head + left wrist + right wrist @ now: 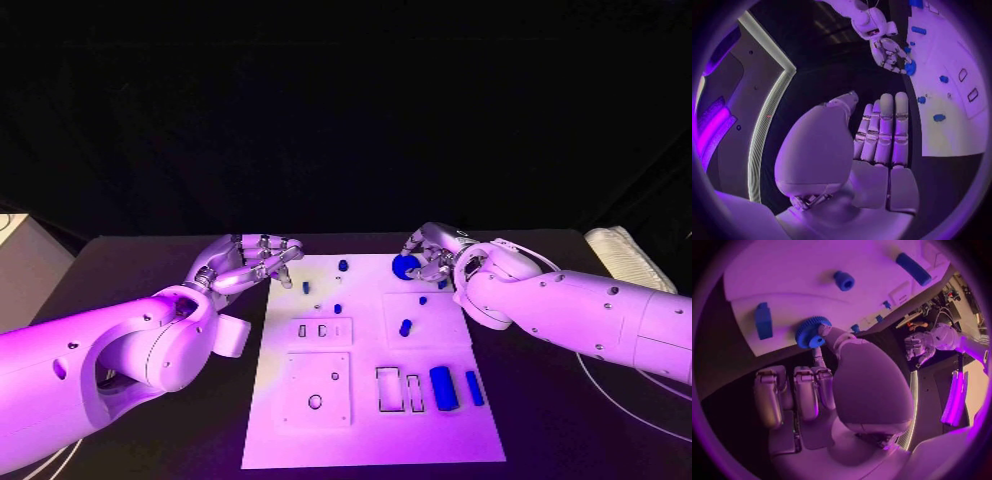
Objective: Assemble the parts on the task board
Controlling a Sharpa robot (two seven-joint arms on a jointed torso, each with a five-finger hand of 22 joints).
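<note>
Blue gear (812,332) in right hand (826,370)

Pretty dark room: a black backdrop (346,110) hung behind the black tabletop (144,265), with pale furniture (26,265) off to one side.

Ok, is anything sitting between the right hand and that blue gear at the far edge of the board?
No. The right hand is already at the blue gear, fingertips pinching it at the far edge of the task board. Nothing lies between them; the nearest small blue part sits apart on the board.
</note>
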